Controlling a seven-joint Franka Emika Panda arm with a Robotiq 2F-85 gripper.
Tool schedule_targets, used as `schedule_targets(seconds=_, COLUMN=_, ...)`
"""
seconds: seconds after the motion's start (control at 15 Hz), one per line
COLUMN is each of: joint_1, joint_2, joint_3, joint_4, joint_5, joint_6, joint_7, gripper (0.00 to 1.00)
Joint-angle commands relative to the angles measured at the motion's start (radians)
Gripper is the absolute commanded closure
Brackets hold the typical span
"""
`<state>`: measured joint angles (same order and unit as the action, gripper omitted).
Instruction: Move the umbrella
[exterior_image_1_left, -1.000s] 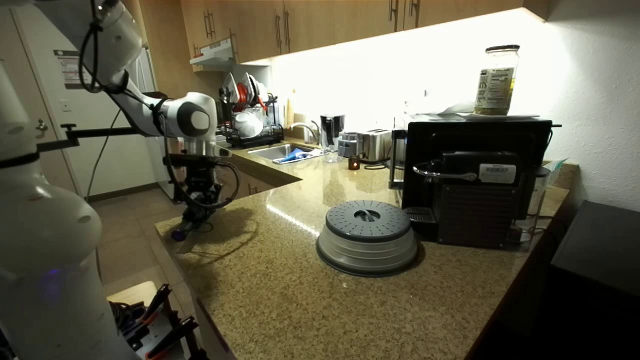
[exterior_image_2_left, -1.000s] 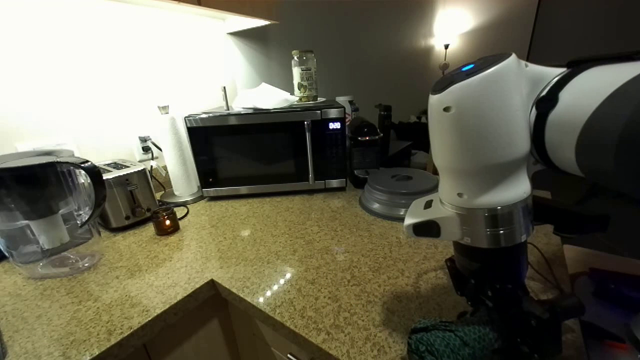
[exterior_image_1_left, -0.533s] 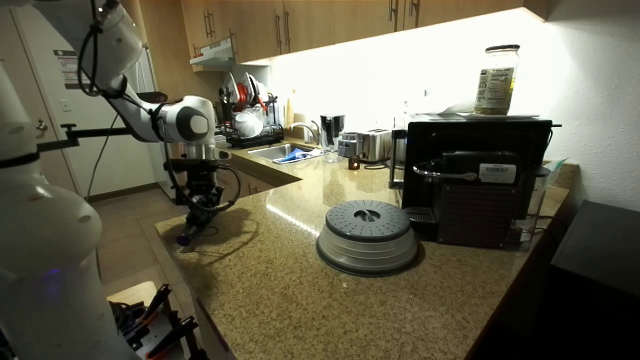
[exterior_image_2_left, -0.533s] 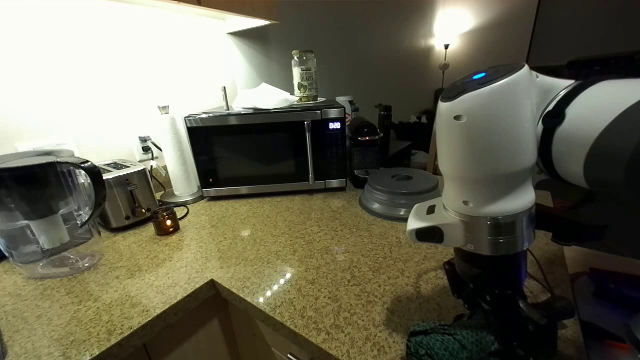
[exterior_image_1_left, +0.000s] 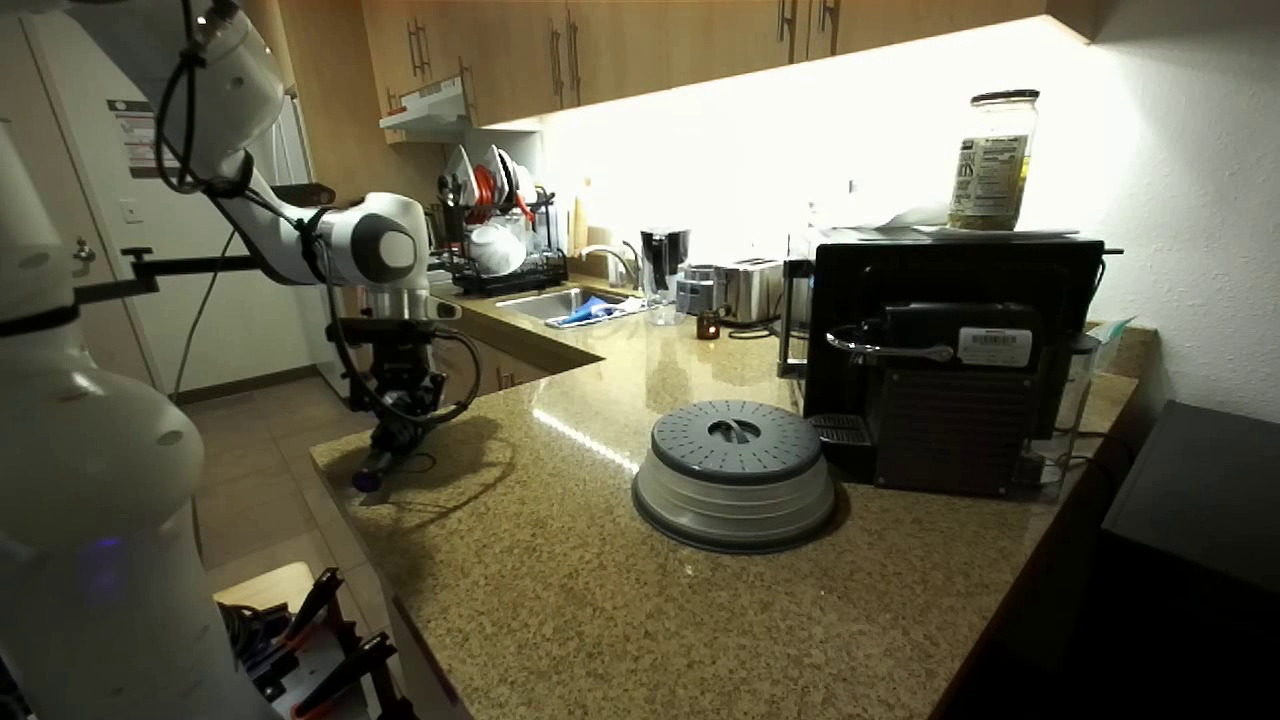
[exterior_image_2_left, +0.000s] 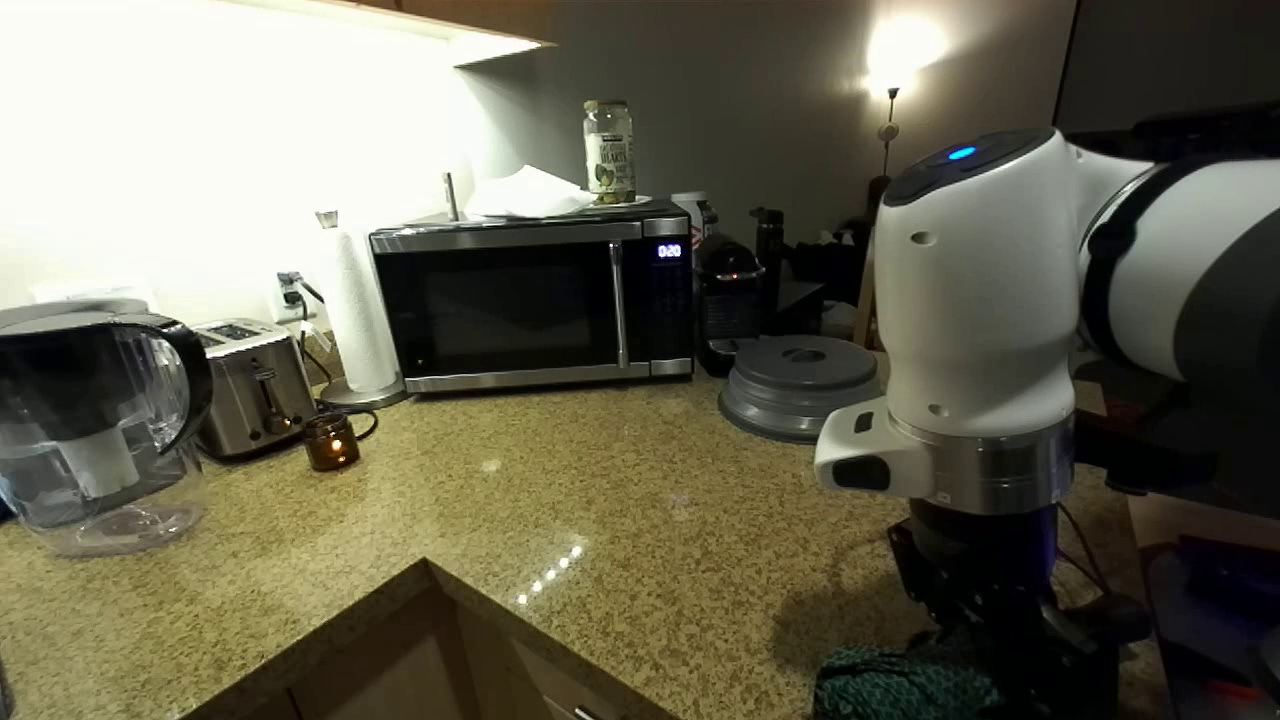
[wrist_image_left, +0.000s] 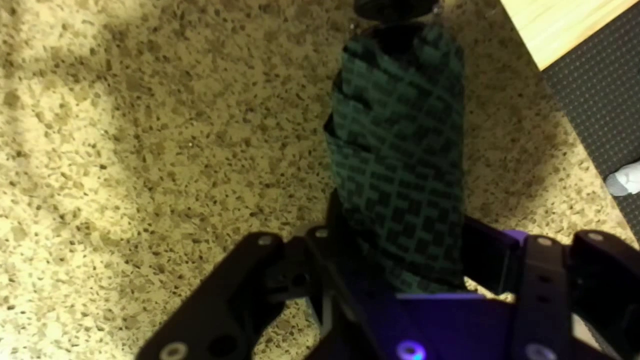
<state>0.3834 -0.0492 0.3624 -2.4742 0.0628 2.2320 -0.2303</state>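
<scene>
In an exterior view, left to right, we see a microwave (exterior_image_2_left: 500, 300), a grey domed cover (exterior_image_2_left: 800, 380), then, near the edge of the counter (exterior_image_2_left: 620, 520), the green umbrella (exterior_image_2_left: 890, 685), in the wrist view clasped between the fingers of the gripper (wrist_image_left: 407, 227)

Furled umbrella (wrist_image_left: 400, 150), green and black (cloth rumpled), one end within the claw (wrist_image_left: 407, 230), near the counter's edge (wrist_image_left: 590, 167).
</scene>
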Motion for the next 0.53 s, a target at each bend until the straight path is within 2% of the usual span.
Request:
schedule_targets(seconds=0.0, joint_1=0.001, joint_2=-0.010, joint_3=0.003, joint_4=-0.014, joint_5=0.000, joint_6=0.029, joint_7=-0.002, gripper=0.81)
schedule_targets(seconds=0.2, joint_1=-0.001, joint_2=0.000, joint_3=0.001, joint_4=0.001, joint_5=0.000, joint_6=0.001, joint_7=0.000, gripper=0.81)
schedule_targets(seconds=0.27, joint_1=-0.001, joint_2=0.001, joint_3=0.001, joint_4=0.001, joint_5=0.000, joint_6=0.001, joint_7=0.000, gripper=0.56)
schedule_targets(seconds=0.47, joint_1=-0.001, joint_2=0.004, joint_3=0.001, joint_4=0.001, joint_5=0.000, joint_6=0.001, joint_7=0.000, gripper=0.56)
